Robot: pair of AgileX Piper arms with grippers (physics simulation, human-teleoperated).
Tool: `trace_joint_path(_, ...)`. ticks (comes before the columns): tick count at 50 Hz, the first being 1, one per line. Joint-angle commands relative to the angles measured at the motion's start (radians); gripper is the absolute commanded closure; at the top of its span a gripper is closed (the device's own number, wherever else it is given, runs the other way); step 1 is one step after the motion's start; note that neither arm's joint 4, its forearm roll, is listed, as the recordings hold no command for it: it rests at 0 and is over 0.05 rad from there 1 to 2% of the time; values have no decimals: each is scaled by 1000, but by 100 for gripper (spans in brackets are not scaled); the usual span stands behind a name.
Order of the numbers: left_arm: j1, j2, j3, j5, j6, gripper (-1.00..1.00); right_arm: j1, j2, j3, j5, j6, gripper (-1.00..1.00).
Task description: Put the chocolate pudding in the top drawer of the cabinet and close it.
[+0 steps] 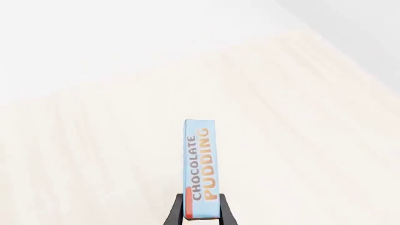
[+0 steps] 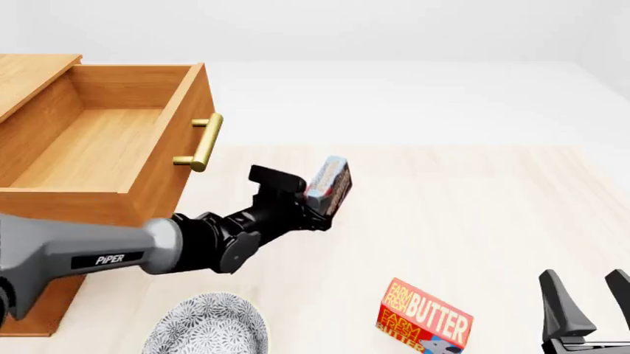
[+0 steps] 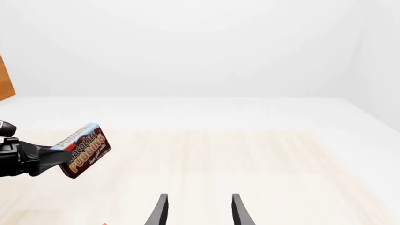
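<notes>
The left gripper (image 2: 320, 203) held the chocolate pudding (image 2: 329, 185) in the air, above the pale wooden surface (image 2: 492, 221). Its black fingers (image 1: 177, 213) were clenched on the lower end of the thin box, one on each flat side, and the box stood out from them, tilted a little. In the left wrist view the light blue edge with the words "CHOCOLATE PUDDING" faced the camera. The box was to the right of the cabinet (image 2: 40, 302), just beside the front of the top drawer (image 2: 108, 140), and it was not inside. The drawer was pulled out and its inside was in view. Its brass bar handle (image 2: 203, 142) was near the box but apart from it.

The right gripper (image 3: 198, 211) was low at the near right side, well apart from the box. Its fingers (image 3: 161, 211) were spread and grasped nothing.

A red "BUTTER" box (image 2: 426, 323) lay on the surface between the two arms, and a grey patterned plate (image 2: 206, 326) lay at the near edge under the left arm.
</notes>
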Motion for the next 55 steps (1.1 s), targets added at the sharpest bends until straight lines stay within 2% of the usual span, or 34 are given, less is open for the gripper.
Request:
trace_joint_path(1, -13, -96, 37, 18, 27, 100, 0, 0, 0, 0, 0, -100)
trace_joint_path(6, -22, -132, 47, 31, 33, 100, 0, 0, 0, 0, 0, -100)
trace_joint_path(8, -25, -135, 68, 2, 39, 100, 0, 0, 0, 0, 0, -100)
trace_joint_path(10, -29, -154, 81, -3, 20, 100, 0, 0, 0, 0, 0, -100)
trace_joint_path(29, -22, -288, 145, 11, 56, 100, 0, 0, 0, 0, 0, -100)
trace_joint_path(47, -32, -457, 176, 71, 63, 100, 0, 0, 0, 0, 0, -100)
trace_joint_path(55, -20, -531, 168, 129, 99, 100, 0, 0, 0, 0, 0, -100)
